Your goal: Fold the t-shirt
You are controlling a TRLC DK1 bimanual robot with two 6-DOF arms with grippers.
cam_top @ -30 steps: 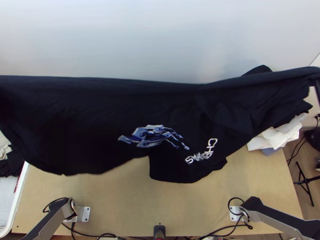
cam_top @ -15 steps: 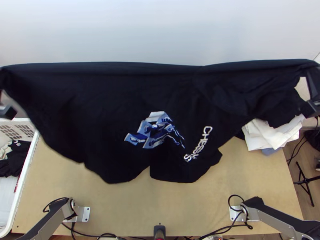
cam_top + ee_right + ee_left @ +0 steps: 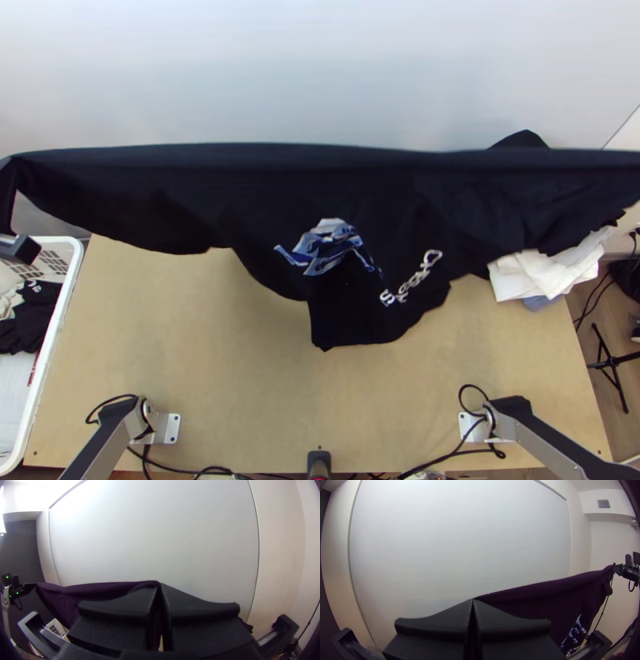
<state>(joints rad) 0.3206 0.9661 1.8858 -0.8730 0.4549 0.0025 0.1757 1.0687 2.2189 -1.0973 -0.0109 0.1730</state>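
Observation:
Stretched wide in the air, the black t-shirt [image 3: 184, 192] spans the top view, its upper edge pulled nearly straight and its lower part hanging in loose folds with a crumpled blue-and-white print. Part of my left gripper [image 3: 20, 250] shows at the left edge there. In the left wrist view, my left gripper [image 3: 472, 601] is shut on one end of the shirt [image 3: 546, 596]. The right wrist view has my right gripper [image 3: 159, 585] shut on the other end of the shirt [image 3: 90, 591]. The shirt's far side is hidden.
Below the shirt lies the light wooden table [image 3: 192, 352]. A white basket [image 3: 72, 280] with clothes stands at its left. White cloths [image 3: 544, 276] lie at the back right, with a dark cloth [image 3: 520, 139] behind the shirt. A pale wall rises behind.
The shirt's lower left part has swung up the picture and away from the table's near edge, uncovering more table and basket. The print has shifted right and crumpled differently. Both grippers still hold the cloth.

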